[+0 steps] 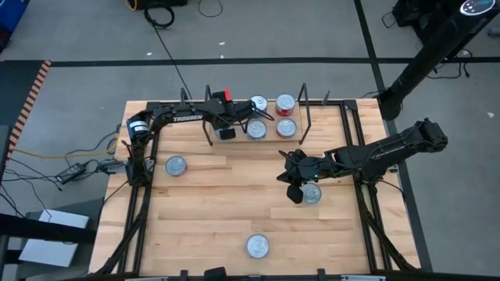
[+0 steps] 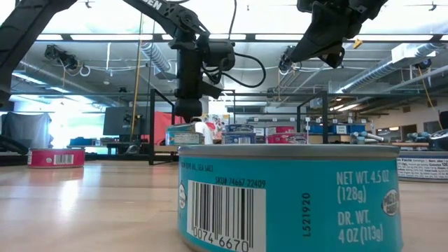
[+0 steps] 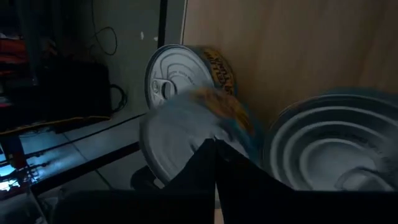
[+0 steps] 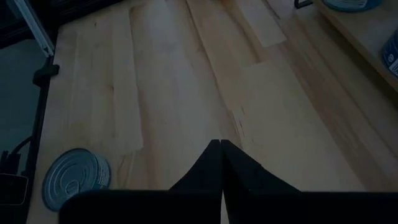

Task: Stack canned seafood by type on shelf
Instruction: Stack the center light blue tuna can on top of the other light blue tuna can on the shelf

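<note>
The shelf (image 1: 271, 117) stands at the table's far edge between black wire uprights and carries several silver-lidded tins (image 1: 285, 127). My left gripper (image 1: 226, 131) is at the shelf's left end, fingers shut, right by a tin (image 1: 256, 129). In the left wrist view that tin (image 3: 186, 134) is blurred just beyond the fingertips, with two more tins (image 3: 186, 68) beside it. My right gripper (image 1: 294, 178) is shut and raised over the table's right half, beside a tin (image 1: 312, 193) resting on its base. My left gripper (image 3: 215, 149) points its shut fingers at the blurred tin's lid edge (image 3: 199, 134) on the shelf. I cannot tell whether the fingertips touch it. In the low view the gripper (image 2: 189, 108) hangs just above a tin (image 2: 183, 134).
A red-labelled tin (image 1: 176, 165) sits on the table's left part and a blue-labelled tin (image 1: 258, 246) near the near edge, filling the low view (image 2: 290, 196). Bare wood lies in the middle between them. Black frame rails (image 1: 363, 156) run along the table's sides.
</note>
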Robot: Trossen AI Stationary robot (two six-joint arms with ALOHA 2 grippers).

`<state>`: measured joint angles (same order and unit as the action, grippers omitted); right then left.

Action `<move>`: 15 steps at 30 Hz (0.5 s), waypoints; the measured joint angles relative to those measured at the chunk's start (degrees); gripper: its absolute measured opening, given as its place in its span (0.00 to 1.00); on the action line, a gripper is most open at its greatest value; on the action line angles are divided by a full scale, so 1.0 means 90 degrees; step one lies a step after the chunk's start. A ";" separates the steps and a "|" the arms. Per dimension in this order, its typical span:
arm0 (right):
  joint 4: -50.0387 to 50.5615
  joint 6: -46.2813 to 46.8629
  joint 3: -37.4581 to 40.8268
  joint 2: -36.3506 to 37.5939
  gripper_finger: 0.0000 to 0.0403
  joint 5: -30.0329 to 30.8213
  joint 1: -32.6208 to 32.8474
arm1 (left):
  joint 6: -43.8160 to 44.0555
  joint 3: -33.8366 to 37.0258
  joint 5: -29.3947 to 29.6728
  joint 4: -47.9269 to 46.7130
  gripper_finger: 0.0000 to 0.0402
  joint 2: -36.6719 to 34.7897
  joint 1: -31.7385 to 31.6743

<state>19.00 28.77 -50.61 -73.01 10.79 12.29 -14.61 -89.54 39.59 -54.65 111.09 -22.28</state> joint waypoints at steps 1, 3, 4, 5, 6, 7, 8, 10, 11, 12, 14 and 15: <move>0.0000 0.0000 0.0000 0.0000 0.02 0.0000 0.0000 | 0.0000 0.0000 0.0000 -0.0001 0.02 0.0000 -0.0002; 0.0000 0.0000 0.0000 0.0000 0.02 0.0000 0.0000 | 0.0002 0.0000 0.0000 -0.0003 0.01 0.0000 -0.0005; 0.0000 0.0000 0.0000 0.0000 0.02 0.0000 0.0002 | 0.0003 0.0000 0.0003 -0.0003 0.01 0.0000 -0.0006; 0.0000 0.0000 0.0000 0.0000 0.02 0.0000 0.0000 | 0.0003 0.0000 0.0017 -0.0001 0.01 0.0000 -0.0007; 0.0000 0.0000 0.0000 0.0000 0.02 0.0000 0.0001 | 0.0005 0.0000 0.0036 0.0000 0.01 0.0000 -0.0007; 0.0000 0.0000 0.0000 0.0000 0.02 0.0000 0.0000 | 0.0005 -0.0003 0.0044 -0.0004 0.01 0.0000 -0.0007; 0.0000 0.0000 0.0000 0.0000 0.02 0.0000 0.0000 | 0.0024 -0.0036 0.0042 -0.0043 0.01 0.0000 -0.0007; 0.0000 0.0000 0.0000 0.0000 0.02 0.0000 0.0000 | 0.0039 -0.0157 0.0040 -0.0046 0.00 0.0002 -0.0007; -0.0001 -0.0002 0.0000 0.0000 0.02 0.0000 0.0000 | 0.0065 -0.0252 0.0000 -0.0056 0.00 0.0002 -0.0007; 0.0000 -0.0003 0.0000 0.0000 0.02 0.0000 0.0000 | 0.0126 -0.0359 -0.0082 -0.0080 0.00 0.0002 -0.0007; -0.0002 -0.0027 0.0000 0.0000 0.02 0.0000 0.0000 | 0.0283 -0.0587 -0.0431 -0.0156 0.00 0.0002 -0.0009; -0.0002 -0.0031 0.0000 0.0000 0.02 0.0000 0.0001 | 0.0377 -0.0705 -0.0678 -0.0204 0.00 0.0002 -0.0013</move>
<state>18.98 28.50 -50.61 -73.01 10.79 12.30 -11.22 -95.88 33.49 -56.48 111.11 -22.40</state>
